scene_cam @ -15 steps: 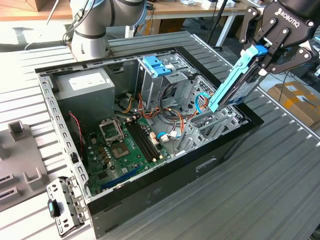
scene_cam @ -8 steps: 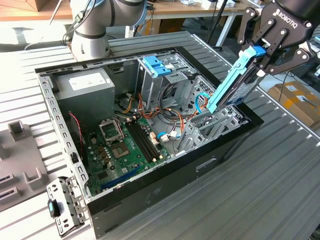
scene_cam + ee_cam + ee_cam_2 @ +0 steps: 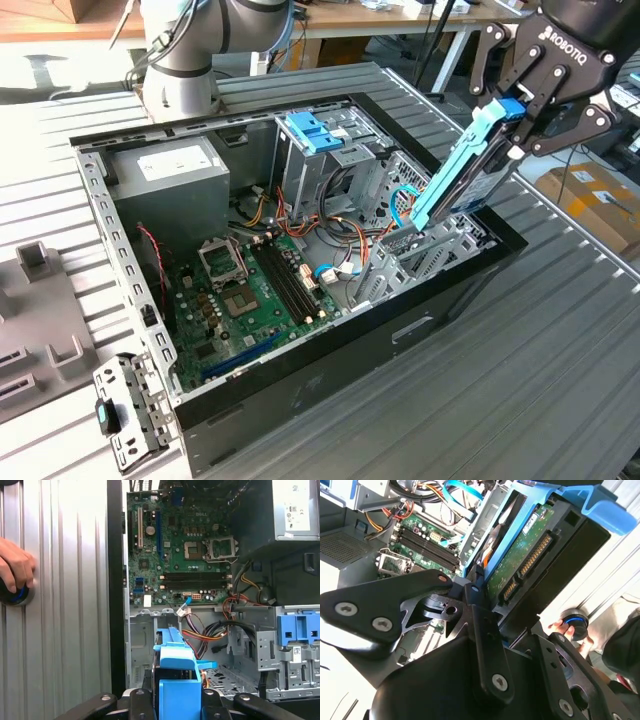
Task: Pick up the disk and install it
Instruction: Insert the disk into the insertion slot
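item one, gripper: i have it clenched on the upper end of the disk, fingers pressing the blue side rails from both flanks. in both wrist views the black finger links close around the blue rail end, and the grip looks firm.

item two, disk: it hangs tilted, high end in my grasp, low end dipping into the open computer case at the exterior view's right end. the low end sits just beside the grey drive bay frame; i cannot tell whether it touches. in the second wrist view the green circuit side of the disk and its connector row face the camera. in the first wrist view the blue rail of the disk stands directly over the bay.

item three, case interior: motherboard lies flat on the case floor, power supply sits in the far corner at the exterior view's left, and a light-blue bracket rests atop the drive cage. loose cables run between cage and board.

item four, surroundings: the case lies on its side on the ribbed tabletop. a person's hand rests on a round knob on the tabletop, apart from the case.
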Robot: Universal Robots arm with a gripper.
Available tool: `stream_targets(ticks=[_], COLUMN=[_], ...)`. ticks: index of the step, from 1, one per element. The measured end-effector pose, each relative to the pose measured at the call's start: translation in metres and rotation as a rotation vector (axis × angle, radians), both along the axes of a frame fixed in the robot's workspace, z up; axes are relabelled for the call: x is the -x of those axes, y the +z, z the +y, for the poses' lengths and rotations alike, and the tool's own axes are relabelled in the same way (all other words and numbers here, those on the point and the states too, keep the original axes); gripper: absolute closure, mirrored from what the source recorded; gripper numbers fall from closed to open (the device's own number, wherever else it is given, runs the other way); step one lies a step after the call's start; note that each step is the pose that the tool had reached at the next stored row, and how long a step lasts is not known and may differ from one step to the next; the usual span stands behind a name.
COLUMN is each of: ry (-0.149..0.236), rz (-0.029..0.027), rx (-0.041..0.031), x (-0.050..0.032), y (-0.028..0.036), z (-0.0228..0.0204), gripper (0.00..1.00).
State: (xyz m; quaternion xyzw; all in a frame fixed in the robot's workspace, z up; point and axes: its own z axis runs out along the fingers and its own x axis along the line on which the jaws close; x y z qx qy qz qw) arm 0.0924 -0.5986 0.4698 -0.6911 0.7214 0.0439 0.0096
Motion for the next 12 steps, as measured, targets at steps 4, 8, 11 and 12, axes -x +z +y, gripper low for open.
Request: stream_targets(ticks=[4,8,11,12], ry=[0.000,0.000,0.000,0.000], rz=[0.0000,0.0000,0.0000,0.0000], rx=[0.0000,0.0000,0.0000,0.0000], x=[0.0012,0.0035,0.0050,0.0058], y=[-0.0032,-0.0069,-0.0090,-0.0101], z=[0.0000,0.0000,0.0000,0.0000], gripper=[0.64,0.64,0.64,0.64])
